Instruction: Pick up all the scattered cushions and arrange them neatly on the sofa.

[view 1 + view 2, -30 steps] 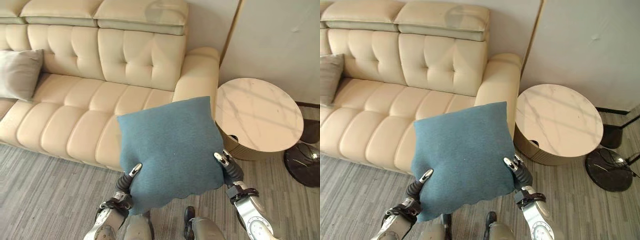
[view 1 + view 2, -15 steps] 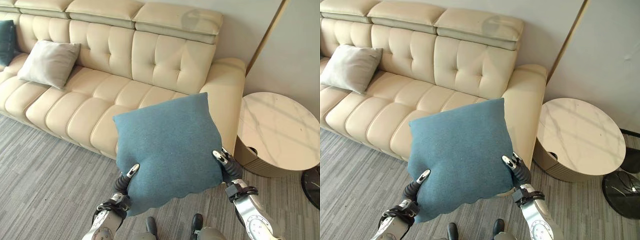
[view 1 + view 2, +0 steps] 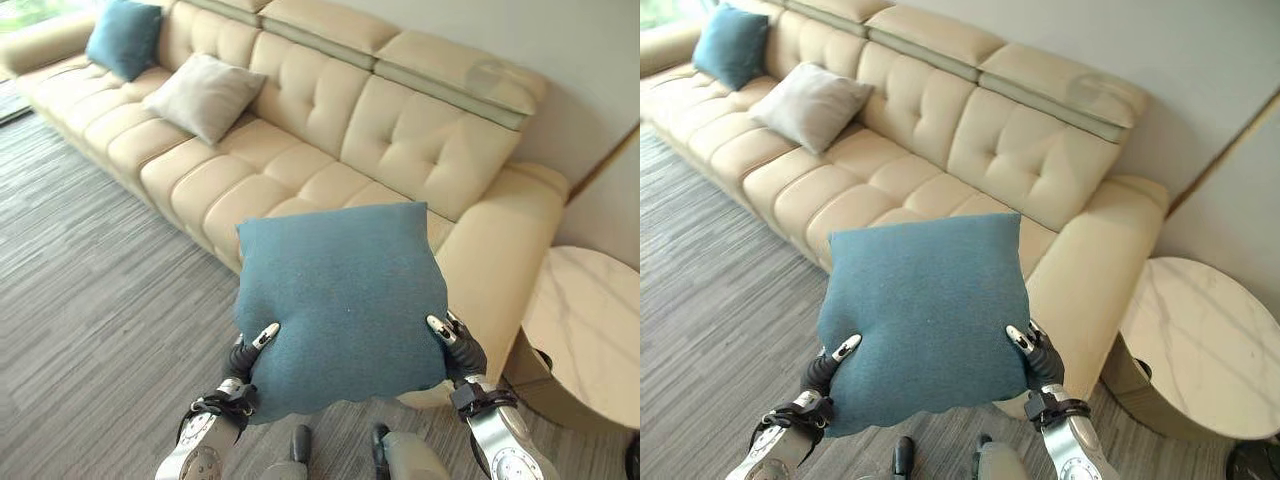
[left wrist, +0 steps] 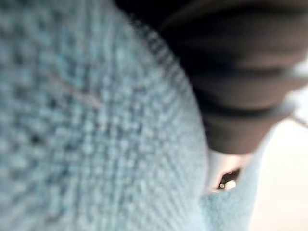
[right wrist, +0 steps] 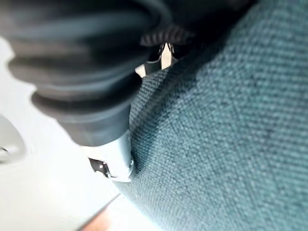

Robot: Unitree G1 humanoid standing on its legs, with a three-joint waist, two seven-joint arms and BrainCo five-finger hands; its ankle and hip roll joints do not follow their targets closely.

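Daylight comes in from about ten o'clock, bright on the far end of the sofa (image 3: 300, 130) and the grey floor (image 3: 90, 270). A soft sheen lies on the headrests toward one o'clock. The blue cushion (image 3: 340, 300) casts a dim shadow beneath itself. The left wrist view is blurred, the weave of the cushion out of focus.

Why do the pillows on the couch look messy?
The grey cushion lies tilted against the sofa backrest. The small blue cushion leans in the far corner. Nothing looks torn or spilled.
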